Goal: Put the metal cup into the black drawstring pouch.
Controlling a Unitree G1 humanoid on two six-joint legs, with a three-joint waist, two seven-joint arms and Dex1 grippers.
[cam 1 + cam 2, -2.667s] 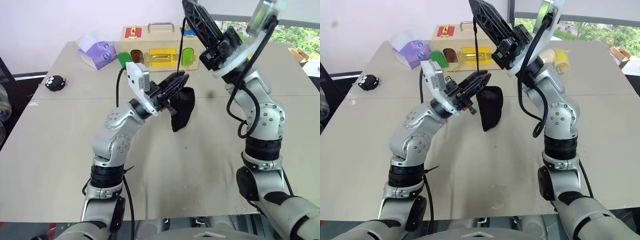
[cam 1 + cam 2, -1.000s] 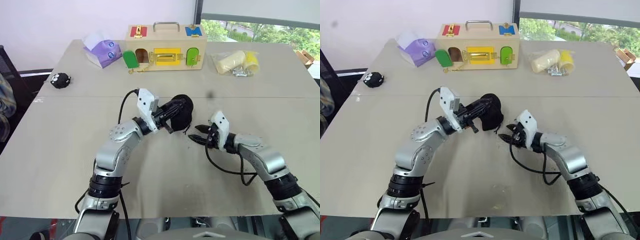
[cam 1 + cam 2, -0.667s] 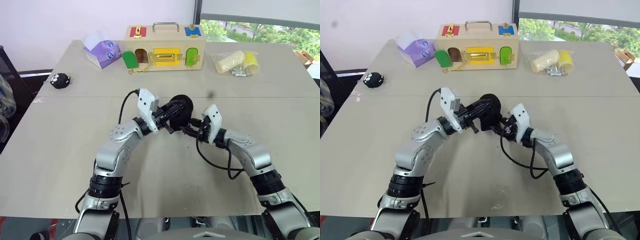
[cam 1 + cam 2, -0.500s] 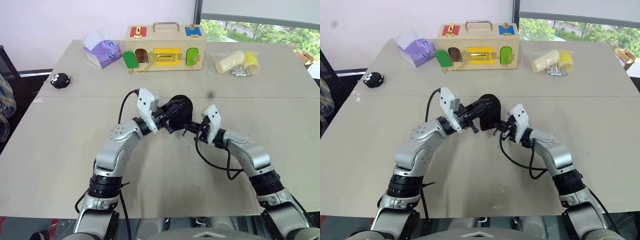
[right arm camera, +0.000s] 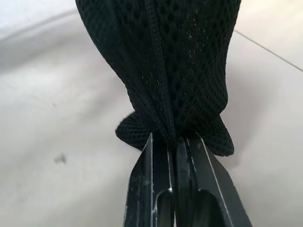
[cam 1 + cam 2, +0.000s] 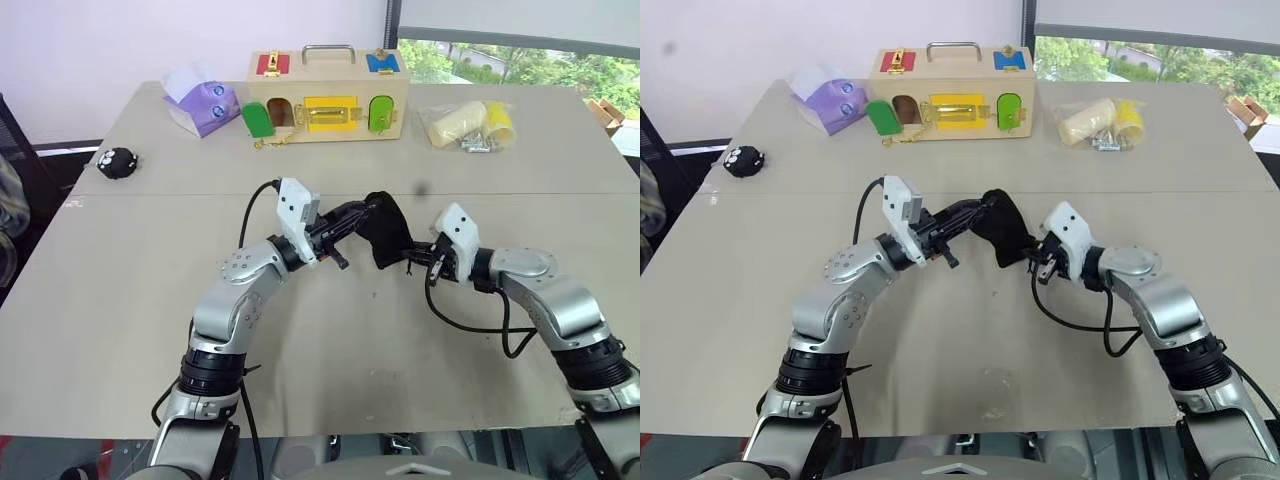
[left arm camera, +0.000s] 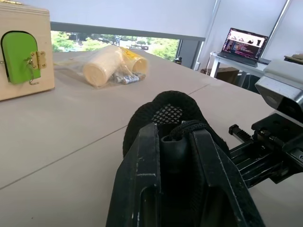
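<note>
The black drawstring pouch (image 6: pixel 385 232) hangs just above the middle of the table, stretched between my two grippers. My left gripper (image 6: pixel 360 216) is shut on its left end; in the left wrist view the fingers (image 7: pixel 142 156) pinch the mesh fabric and cord (image 7: pixel 187 126). From the right, my right gripper (image 6: pixel 412 256) is shut on the pouch's lower edge, and the right wrist view shows a fold of the pouch (image 5: pixel 175 61) clamped between its fingertips (image 5: pixel 152 156). The metal cup is out of view.
At the back of the table stand a wooden latch box (image 6: pixel 325 95), a purple tissue pack (image 6: pixel 200 102) and a cream cylinder in clear plastic (image 6: pixel 465 125). A black fuzzy ball (image 6: pixel 118 162) lies at the far left.
My right gripper came in from the right, shut on the pouch's edge, then drew it rightward and slightly up, stretching the pouch. The left gripper held still.
</note>
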